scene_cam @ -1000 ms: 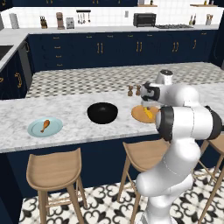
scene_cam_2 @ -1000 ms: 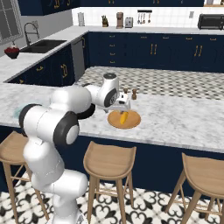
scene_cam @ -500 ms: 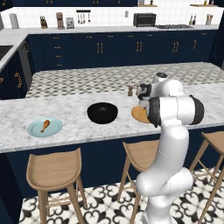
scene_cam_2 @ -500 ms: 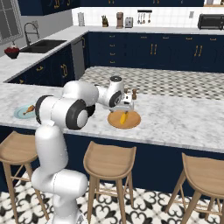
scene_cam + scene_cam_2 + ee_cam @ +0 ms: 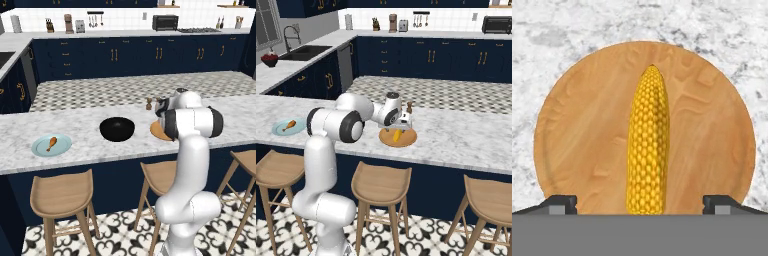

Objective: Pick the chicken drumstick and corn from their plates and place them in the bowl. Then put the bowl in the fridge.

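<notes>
While the gripper [image 5: 640,202] hung right over the wooden plate [image 5: 572,130], its fingers stood well apart, one tip either side of the corn [image 5: 647,150], nothing held between them. The cob lay lengthwise down the middle of that plate, running away from the hand.

Biggest worry, as I read it: the cob was round and glossy, so a closing pinch low on its near end could have squirted it out along the plate or tipped it. A descent too deep would have driven the tips into the wood.

Going by size, the marble counter [image 5: 90,145] carried everything. The bowl [image 5: 117,128] sat near the plate on the arm's left, black and empty as far as the left base view showed. Farther left lay the blue plate [image 5: 41,150] with the chicken drumstick [image 5: 51,143] on it, well apart from the arm. Just behind the wooden plate stood a small brown shaker [image 5: 410,107], close enough that a wide swing of the hand might have clipped it.
</notes>
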